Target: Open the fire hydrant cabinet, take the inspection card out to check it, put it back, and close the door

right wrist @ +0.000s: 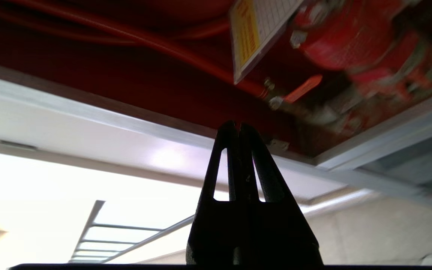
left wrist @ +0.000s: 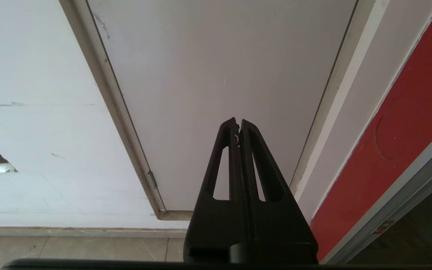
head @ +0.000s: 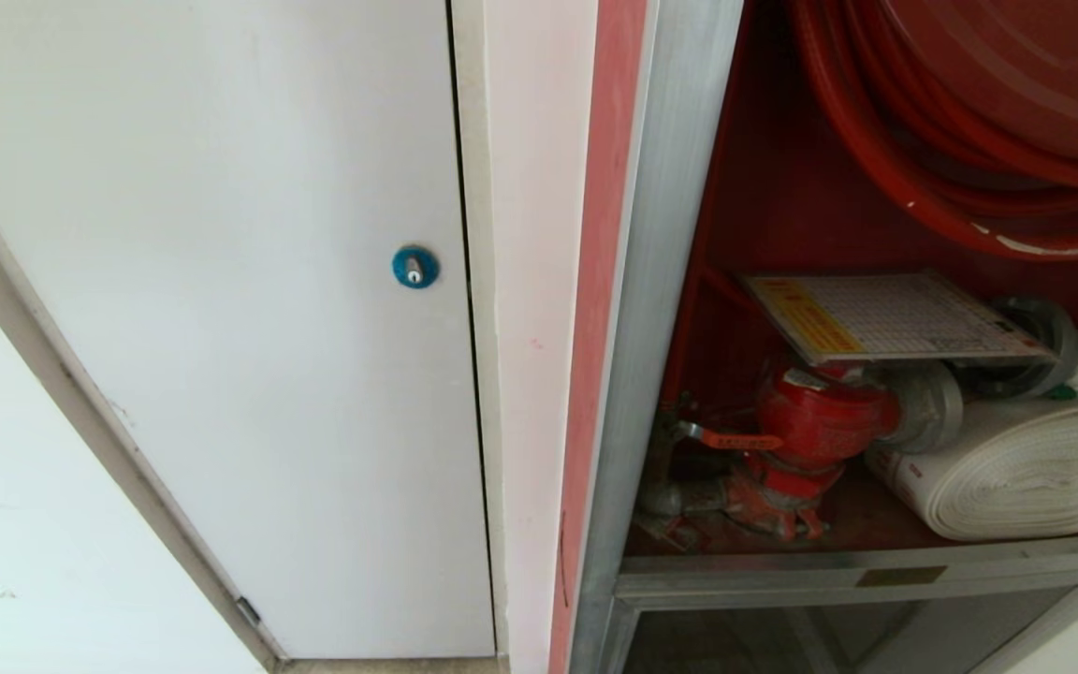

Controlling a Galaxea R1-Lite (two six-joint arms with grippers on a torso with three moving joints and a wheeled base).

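Your right gripper [right wrist: 239,125] has its jaws pressed together with nothing between them. It points at the open fire hydrant cabinet [right wrist: 133,80], short of the silver frame, not touching anything. Your left gripper [left wrist: 238,122] also has its jaws pinched tight and empty, facing the white flush panel [left wrist: 219,75] left of the cabinet, parked.

Neither arm shows in the head view. There the fire hydrant cabinet [head: 661,281] stands open on the right, red inside. The door itself can't be made out in any view.

The inspection card [head: 890,316] lies flat inside, resting on top of the red valve [head: 815,426], yellow strip toward the left end, grid to the right. In the right wrist view the inspection card [right wrist: 259,32] sits beyond the jaws, well apart from them.

White rolled hose [head: 1026,468] lies right of the valve, touching its coupling. Red hose reel [head: 969,122] hangs above the card. Lower glass panel [head: 838,637] sits under the shelf. Round blue lock [head: 415,267] on the white panel, far left of the cabinet.
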